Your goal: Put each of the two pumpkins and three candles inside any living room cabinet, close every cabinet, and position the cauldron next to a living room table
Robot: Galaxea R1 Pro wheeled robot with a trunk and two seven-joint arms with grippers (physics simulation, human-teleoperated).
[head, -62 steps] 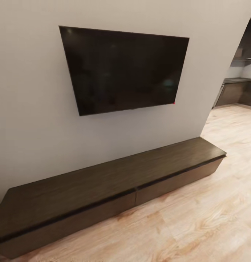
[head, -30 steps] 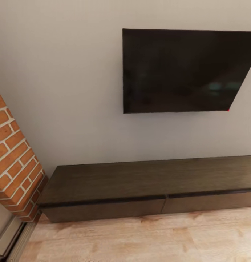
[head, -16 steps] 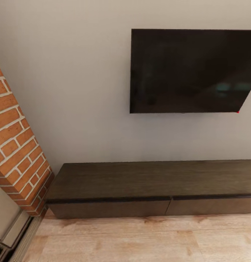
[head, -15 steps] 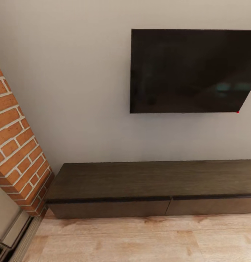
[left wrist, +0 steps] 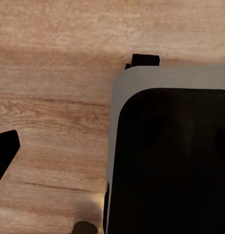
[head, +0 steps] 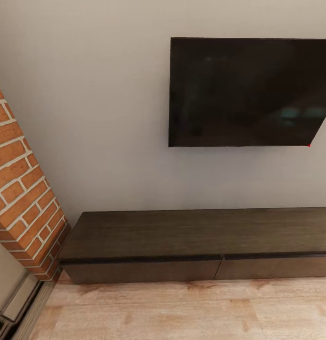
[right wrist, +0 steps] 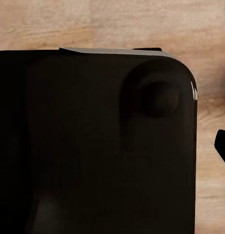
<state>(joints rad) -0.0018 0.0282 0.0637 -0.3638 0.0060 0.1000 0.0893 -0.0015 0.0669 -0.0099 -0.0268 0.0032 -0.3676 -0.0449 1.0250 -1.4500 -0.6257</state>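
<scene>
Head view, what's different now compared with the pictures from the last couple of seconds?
The camera swung to the robot's left: the TV slid rightward in the picture, the kitchen opening dropped out at the right edge, and a brick column came in at the left. The swing was finished half a second ago; nothing shifts after that. The cabinet itself did not move, both drawer fronts stayed shut, and nothing was grasped or released.

Cabinet (head: 191,236): dark brown, faint wood grain, black strip above the drawer fronts.
Television (head: 250,92): black, small red dot at one lower corner.
Wall (head: 87,118): plain pale grey-beige.
Brick column (head: 21,189): orange-red bricks, pale mortar lines.
Floor (head: 181,311): light tan planks, darker grain streaks.
Robot base (right wrist: 92,146): black with grey edge.
</scene>
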